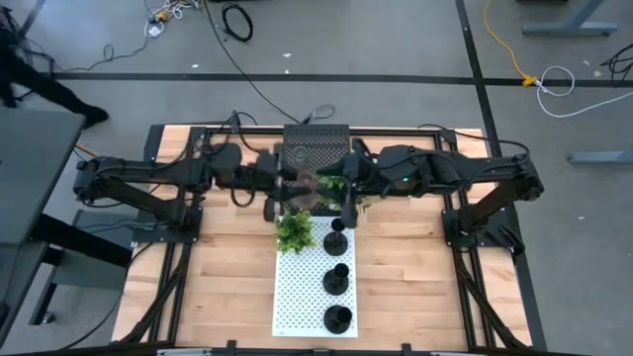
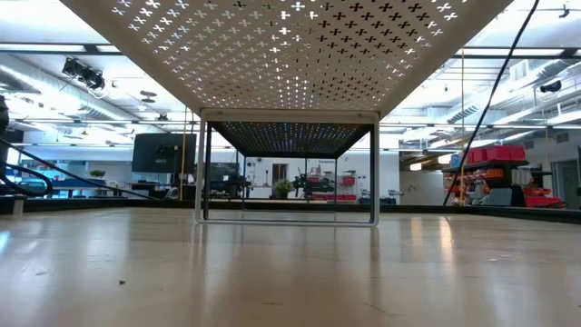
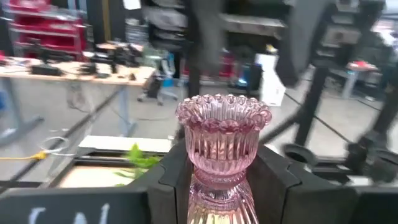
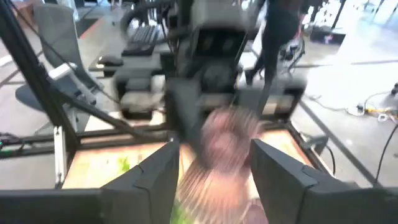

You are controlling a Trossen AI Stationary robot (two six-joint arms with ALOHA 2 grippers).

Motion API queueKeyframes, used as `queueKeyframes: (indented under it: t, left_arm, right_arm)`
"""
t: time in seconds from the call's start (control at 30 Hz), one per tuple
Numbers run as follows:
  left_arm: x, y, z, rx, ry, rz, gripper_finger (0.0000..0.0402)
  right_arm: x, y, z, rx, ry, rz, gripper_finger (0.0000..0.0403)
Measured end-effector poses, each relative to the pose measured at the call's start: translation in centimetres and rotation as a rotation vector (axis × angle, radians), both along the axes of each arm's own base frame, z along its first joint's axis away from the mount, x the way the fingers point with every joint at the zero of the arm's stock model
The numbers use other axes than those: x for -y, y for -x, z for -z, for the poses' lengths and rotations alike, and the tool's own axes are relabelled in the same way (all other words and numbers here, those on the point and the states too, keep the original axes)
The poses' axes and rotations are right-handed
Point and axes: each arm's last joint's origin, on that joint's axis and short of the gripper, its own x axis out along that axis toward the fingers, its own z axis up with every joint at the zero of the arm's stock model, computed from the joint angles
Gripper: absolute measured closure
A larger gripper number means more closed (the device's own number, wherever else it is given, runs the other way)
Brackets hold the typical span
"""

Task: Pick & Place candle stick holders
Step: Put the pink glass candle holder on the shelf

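Observation:
A pink ribbed glass candle stick holder (image 3: 222, 134) stands upright between the fingers of my left gripper (image 3: 221, 177), which is shut on it. In the high view this is high over the table's far middle (image 1: 307, 186), where both arms meet. My right gripper (image 4: 214, 168) faces it from the table's right side, open, one finger on either side of the blurred pink holder (image 4: 217, 146). Three black holders (image 1: 337, 279) stand in a row, by their round bases, on a white perforated plate (image 1: 297, 297). My left gripper pinches the pink holder between its two fingers (image 3: 166, 180), at the lower cup and the narrow waist (image 3: 200, 182). The fingers come level from the table's left side. The holder stands upright in the hold, scalloped rim up, lifted clear of the table.
Two small green plants stand near the plate's far end (image 1: 294, 232) and under the grippers (image 1: 334, 193). A dark perforated raised shelf sits at the table's far edge. In the low view the white plate (image 2: 289, 54) is a raised shelf on a frame.

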Motion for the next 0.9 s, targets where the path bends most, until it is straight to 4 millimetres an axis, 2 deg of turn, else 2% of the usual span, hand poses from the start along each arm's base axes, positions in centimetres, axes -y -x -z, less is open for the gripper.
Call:
queueKeyframes:
  t: [0.23,0.47,0.63,0.9]
  left_arm:
    - [-2.8,2.5,-1.1,-0.011,-0.004,-0.131,0.0281]
    - [-6.2,3.6,-1.0,-0.043,-0.012,-0.343,0.0281]
    - [-9.0,3.4,-0.1,-0.074,0.000,-0.458,0.0281]
    - [-13.2,1.9,2.6,-0.154,0.040,-0.561,0.0281]
  right_arm:
    - [-0.4,3.9,-0.5,-0.125,-0.023,-0.020,0.0240]
    - [-0.8,7.1,-0.1,-0.268,-0.022,0.046,0.0262]
    - [-1.1,8.6,0.2,-0.330,0.012,0.109,0.0275]
    - [-2.0,10.9,1.2,-0.477,0.062,0.155,0.0287]
